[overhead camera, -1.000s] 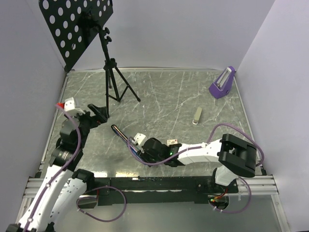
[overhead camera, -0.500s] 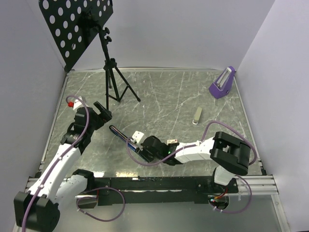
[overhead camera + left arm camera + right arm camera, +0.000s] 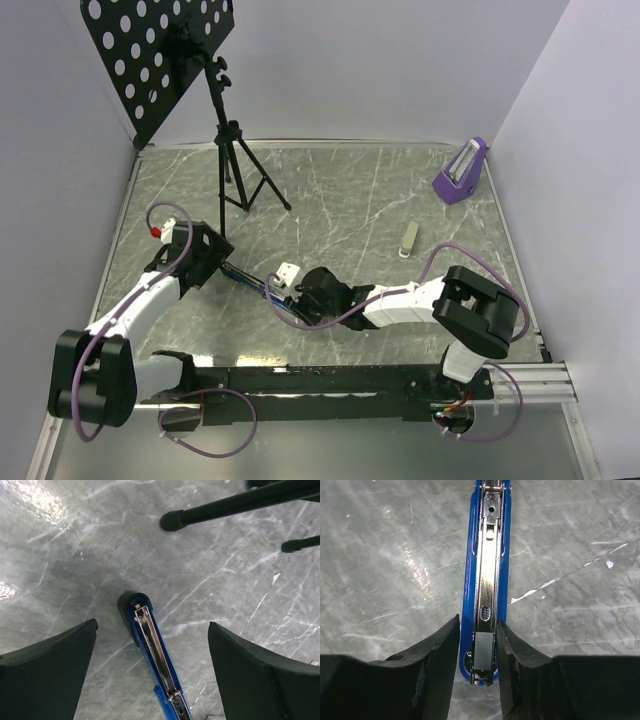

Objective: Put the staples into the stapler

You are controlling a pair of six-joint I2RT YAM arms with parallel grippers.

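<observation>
One blue plastic stapler with a bright metal rail (image 3: 248, 280) lies opened flat on the grey marbled surface (image 3: 350, 200), between your two claws.

- **Claws:** Your left claw (image 3: 152, 630) is spread wide and empty, straddling the stapler's black-capped end. Your right claw (image 3: 477, 630) is drawn in close against both sides of the opposite end. Whether it actually presses there, you cannot tell.
- **Staples:** One small pale oblong staples piece (image 3: 408, 238) lies well apart to the right, with nothing on it.
- **Handling, as judged:** The stapler is rigid and likely to skid on polished stone. Take it by the blue flanks, clear of the rail. The staples look light and brittle, so pinch them gently across the long sides.
- **Room:** There is open stone between stapler and staples. The tripod feet of the black music stand (image 3: 150, 60) are near your left claw. Walls close three sides. A purple metronome (image 3: 462, 172) stands in the far right corner.
</observation>
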